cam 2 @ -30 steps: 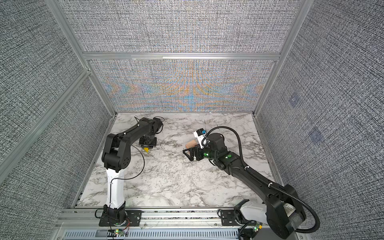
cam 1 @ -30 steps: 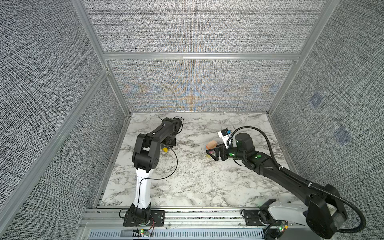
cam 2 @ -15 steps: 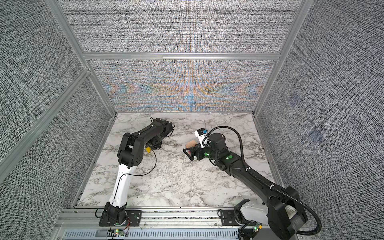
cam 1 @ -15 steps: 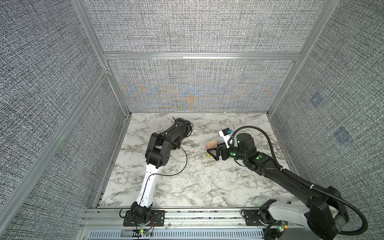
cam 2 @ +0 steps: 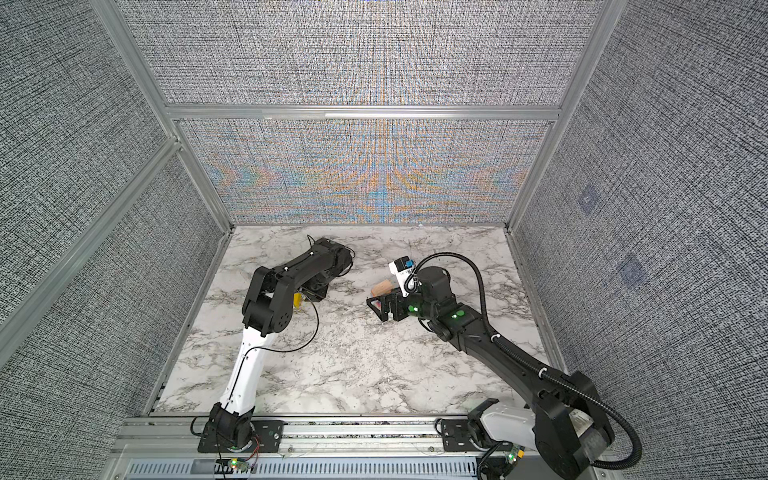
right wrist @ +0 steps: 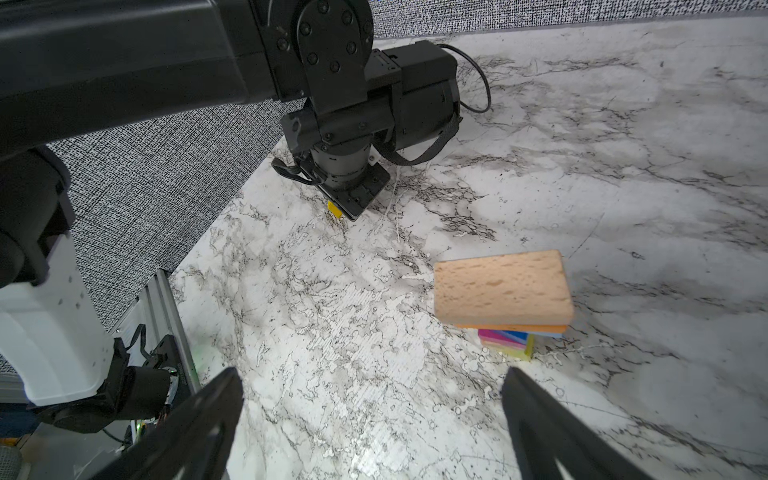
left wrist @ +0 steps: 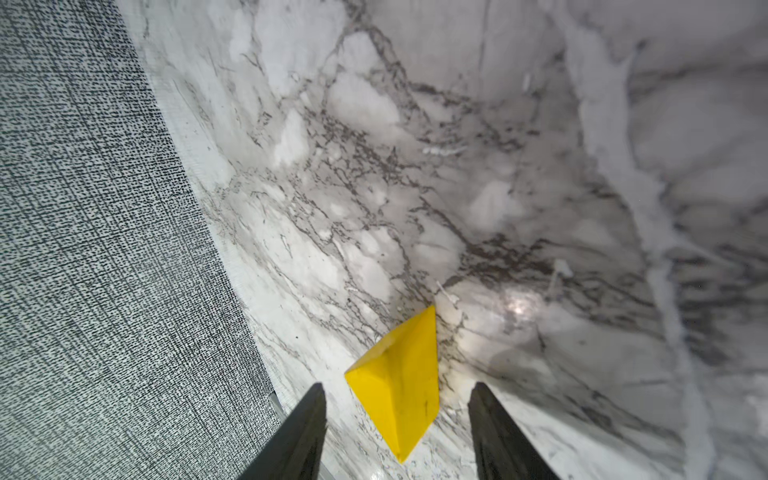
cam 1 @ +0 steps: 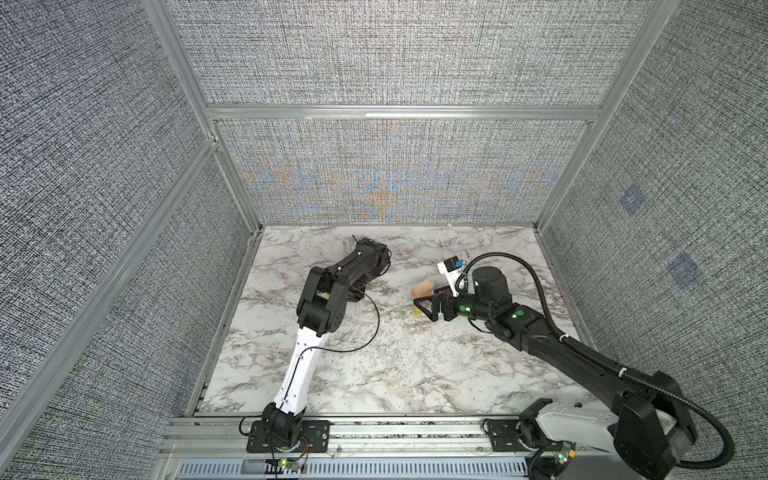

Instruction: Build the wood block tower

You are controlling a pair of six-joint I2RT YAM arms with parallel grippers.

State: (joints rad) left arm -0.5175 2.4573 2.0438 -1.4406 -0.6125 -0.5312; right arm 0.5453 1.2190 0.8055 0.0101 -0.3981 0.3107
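The yellow wedge (left wrist: 399, 386) lies on the marble near the left wall. My left gripper (left wrist: 397, 385) is open with a finger on each side of the wedge, and neither finger touches it. In a top view only a bit of the wedge (cam 2: 297, 300) shows beside the left arm. The tower (right wrist: 503, 286) is a short stack with a plain plank on top, then orange, blue, magenta and lime layers; it shows in both top views (cam 1: 423, 289) (cam 2: 382, 288). My right gripper (right wrist: 370, 374) is open and empty, just in front of the tower (cam 1: 424, 309).
The left arm (cam 1: 320, 307) folds over its own gripper by the left wall (left wrist: 104, 249). A black cable (cam 1: 374, 328) loops from it across the marble. The right arm (cam 1: 540, 336) reaches in from the front right corner.
The left arm has swung right, toward the middle of the table, and its jaws have opened around the yellow wedge. The right arm and the tower have not moved.
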